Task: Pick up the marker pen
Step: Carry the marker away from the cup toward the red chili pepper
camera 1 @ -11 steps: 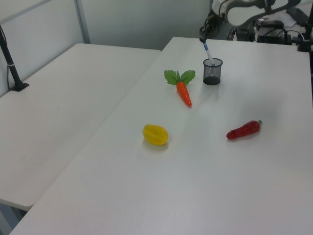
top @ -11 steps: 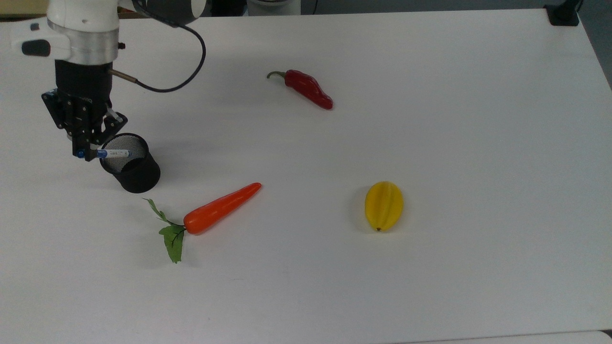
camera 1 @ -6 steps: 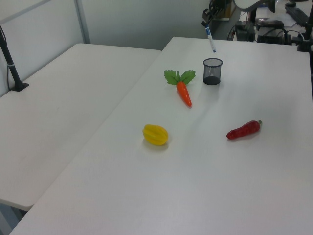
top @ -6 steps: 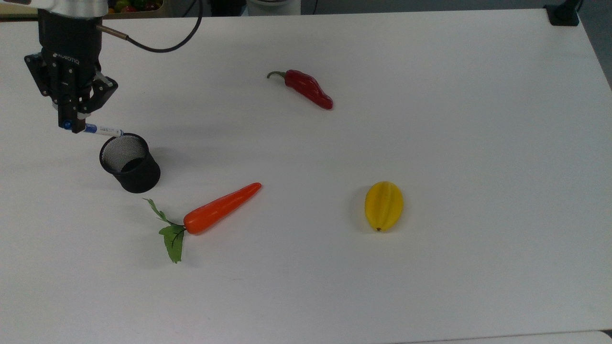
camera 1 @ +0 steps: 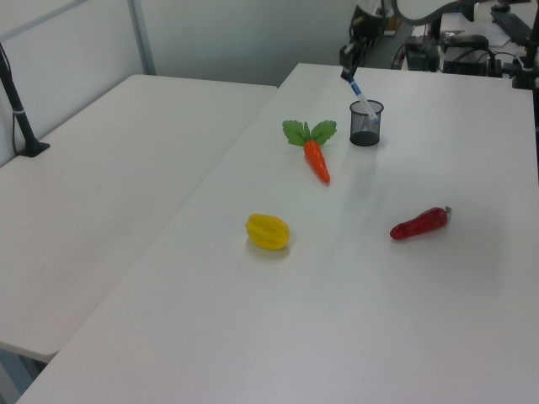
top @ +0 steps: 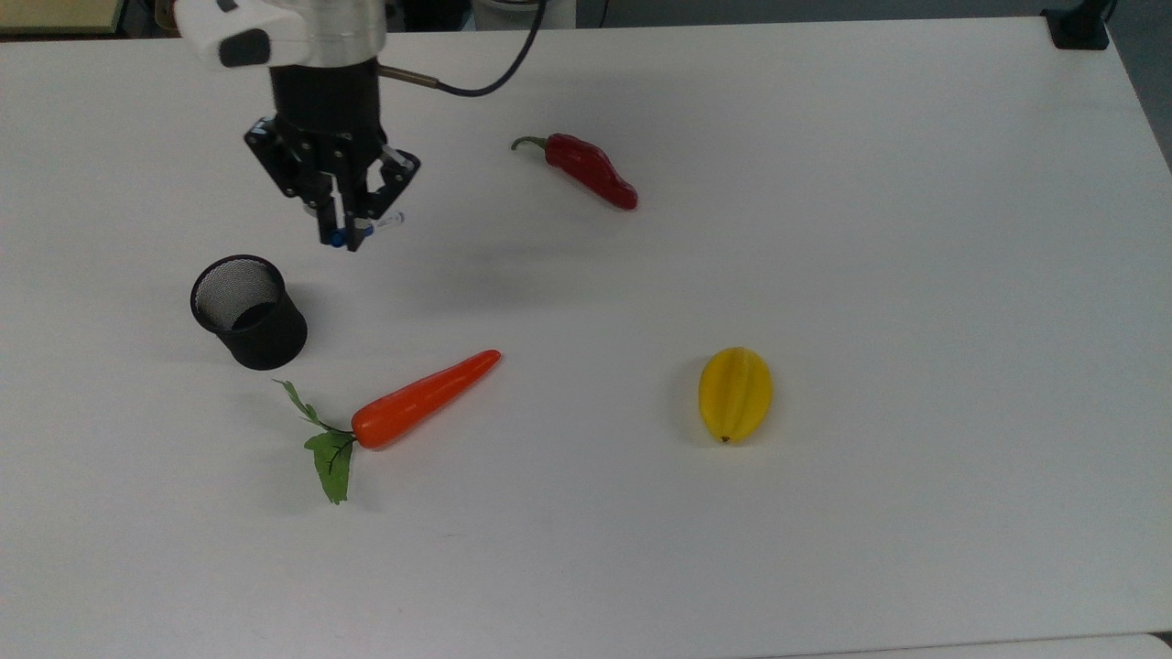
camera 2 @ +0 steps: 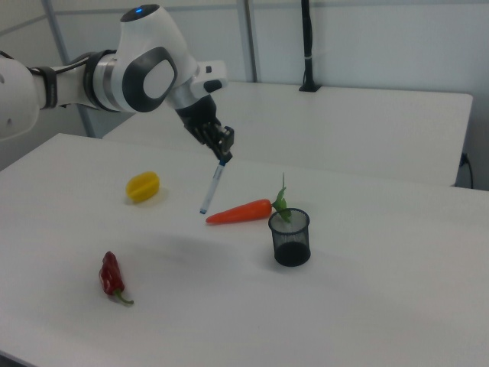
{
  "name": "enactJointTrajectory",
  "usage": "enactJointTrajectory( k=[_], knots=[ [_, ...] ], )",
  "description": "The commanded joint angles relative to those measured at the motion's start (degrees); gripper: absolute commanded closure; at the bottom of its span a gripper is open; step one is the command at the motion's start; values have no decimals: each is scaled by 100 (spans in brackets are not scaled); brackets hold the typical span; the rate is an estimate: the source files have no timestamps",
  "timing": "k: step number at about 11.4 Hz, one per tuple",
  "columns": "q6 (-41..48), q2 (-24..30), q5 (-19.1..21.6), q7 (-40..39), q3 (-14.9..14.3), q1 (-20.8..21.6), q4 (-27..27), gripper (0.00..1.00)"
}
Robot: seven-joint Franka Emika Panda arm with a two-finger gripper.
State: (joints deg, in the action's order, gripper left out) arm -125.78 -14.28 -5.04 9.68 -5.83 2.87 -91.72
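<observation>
Landmark: black mesh cup [top: 248, 312], upright on the counter [top: 824, 549].
Carrot [top: 423, 400]: nearest the top view's lower edge; lies just beside the cup, leaves toward it.
Yellow fruit [top: 735, 394]: well apart from the cup, on the carrot's far side from it.
Cup: looks empty in the top view; nothing rests on its rim.
End effector [top: 351, 234]: in the air past the cup, toward the chili side; fingers pressed onto the marker's blue cap end.
Marker [camera 2: 212, 188]: off the counter, hanging from the fingers, clear of the cup.
Marker axis: long axis runs down from the end effector; in the right view it slopes, free tip lower and toward the right view's left, away from the cup.
Left view check: marker [camera 1: 360, 95] overlaps the cup in line of sight; judged overlap only, not contact.
Chili [top: 587, 170]: well apart from the cup.
Judgement: take looks done; any coming move turns on the tip hanging below the fingers, so keep it above the cup rim and the carrot.
</observation>
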Motion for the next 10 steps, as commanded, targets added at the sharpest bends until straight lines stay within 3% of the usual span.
enactJointTrajectory(
  k=[1,6,10],
  knots=[
    [659,93,90,34,-23,432,-214,84],
    [1108,-206,90,-19,407,530,-293,83],
    [1109,-408,90,-28,434,627,-302,82]
  ],
)
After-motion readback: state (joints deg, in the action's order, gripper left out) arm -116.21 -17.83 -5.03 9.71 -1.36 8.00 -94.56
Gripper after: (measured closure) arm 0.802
